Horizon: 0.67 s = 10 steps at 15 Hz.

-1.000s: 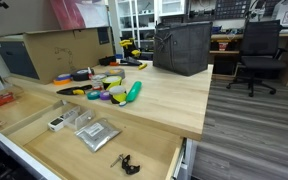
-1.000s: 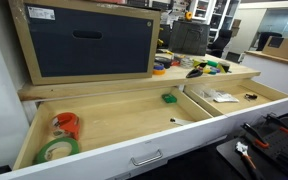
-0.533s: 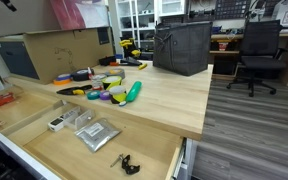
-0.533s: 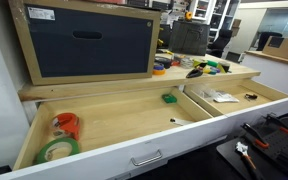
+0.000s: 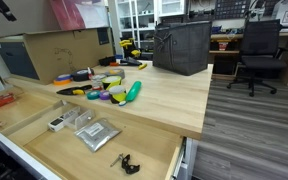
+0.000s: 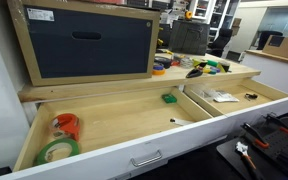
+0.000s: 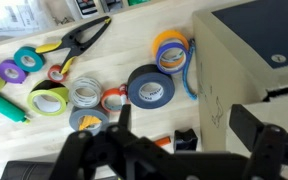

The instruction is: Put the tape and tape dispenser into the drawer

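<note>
The claw has come lower since the earlier frames; the objects sit where they were. Wrist view: claw [image 7: 184, 140] at the bottom edge, blurred, jaws standing apart and empty, above a cluster of tape rolls on the counter [image 5: 174, 100]. Under it are a dark roll [image 7: 149, 88], a yellow-green roll [image 7: 49, 100], an orange roll [image 7: 171, 50] right beside the cardboard box [image 7: 254, 60], and farther up black-handled pliers [image 7: 79, 40]. In an exterior view the pulled-out drawer [image 6: 114, 125] is nearest. The tape dispenser [image 6: 66, 123], red, lies in the end compartment close to the side wall, with a green tape roll [image 6: 54, 150] just in front of it; I cannot tell whether they touch. A small green item [image 6: 169, 98] sits at that compartment's far corner by the divider. The next compartment holds clear packets [image 6: 222, 96]. Behind the drawer, on the counter, is a long green object [image 5: 133, 92] near the roll cluster. Farther back a black bag [image 5: 181, 47] stands on the counter, and an office chair [image 5: 256, 55] is on the floor beyond.
</note>
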Tool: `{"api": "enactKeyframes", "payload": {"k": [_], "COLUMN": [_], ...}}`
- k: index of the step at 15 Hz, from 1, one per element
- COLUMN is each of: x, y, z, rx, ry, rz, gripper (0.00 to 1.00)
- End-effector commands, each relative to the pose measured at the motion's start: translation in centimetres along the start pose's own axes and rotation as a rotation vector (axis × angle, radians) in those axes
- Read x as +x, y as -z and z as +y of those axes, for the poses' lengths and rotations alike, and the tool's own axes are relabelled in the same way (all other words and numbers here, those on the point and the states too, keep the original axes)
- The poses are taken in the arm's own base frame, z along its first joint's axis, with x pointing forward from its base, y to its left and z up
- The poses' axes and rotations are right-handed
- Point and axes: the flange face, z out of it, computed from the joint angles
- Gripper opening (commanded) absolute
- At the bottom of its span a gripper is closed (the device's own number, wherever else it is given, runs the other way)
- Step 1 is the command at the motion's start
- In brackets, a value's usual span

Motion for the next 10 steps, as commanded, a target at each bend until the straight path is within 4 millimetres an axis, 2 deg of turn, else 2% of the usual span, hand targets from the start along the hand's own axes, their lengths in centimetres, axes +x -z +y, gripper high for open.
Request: {"api": "enactKeyframes", "payload": {"k": [1,5,10], "x": [-4.4,-7.8,-9.9], "y": [-1.1,-2.9,-4.5], "z": [4.3,7.6,10.4], "rx": [-0.014,-0.039,-0.022], "ry": [0.132,0.256,0.336], "rz": [-0.002,-0.018,-0.032], "gripper": [1.00,1.00,1.00]}}
